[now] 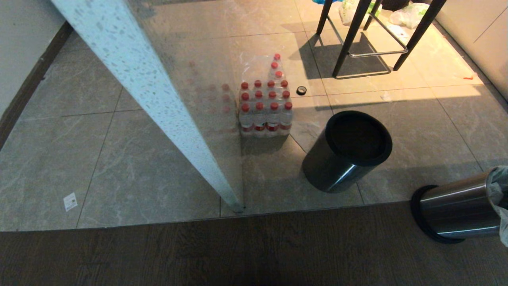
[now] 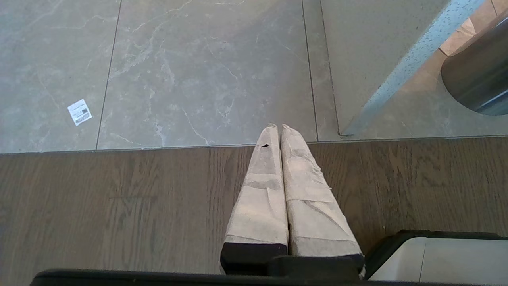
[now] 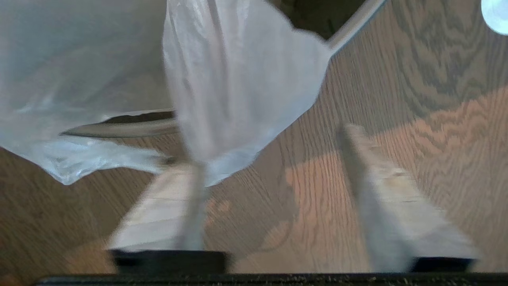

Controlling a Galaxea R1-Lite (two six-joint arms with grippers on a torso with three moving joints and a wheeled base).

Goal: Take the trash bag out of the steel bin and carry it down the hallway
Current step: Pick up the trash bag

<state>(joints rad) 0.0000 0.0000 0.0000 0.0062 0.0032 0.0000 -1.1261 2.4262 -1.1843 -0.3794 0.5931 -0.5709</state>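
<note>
Taped, the right gripper (image 3: 274, 151) stands with fingers spread, one fingertip against a fold of the trash bag (image 3: 238, 79) at upper centre, nothing pinched yet. That bag spills from the upright steel bin (image 1: 456, 210) at lower right of the head view. Closing well likely needs the fold gathered between both fingers before pulling; the left gripper (image 2: 277, 131) hangs closed, idle.

Thin translucent plastic trash bag (image 3: 238, 87), shiny steel bin (image 1: 456, 210), wood-grain floor (image 1: 198, 254)

Stone partition (image 1: 158, 99), bottle pack (image 1: 265, 107), upright bin (image 1: 349, 151) crowd tiles; wood floor (image 1: 198, 254) seemingly open.
</note>
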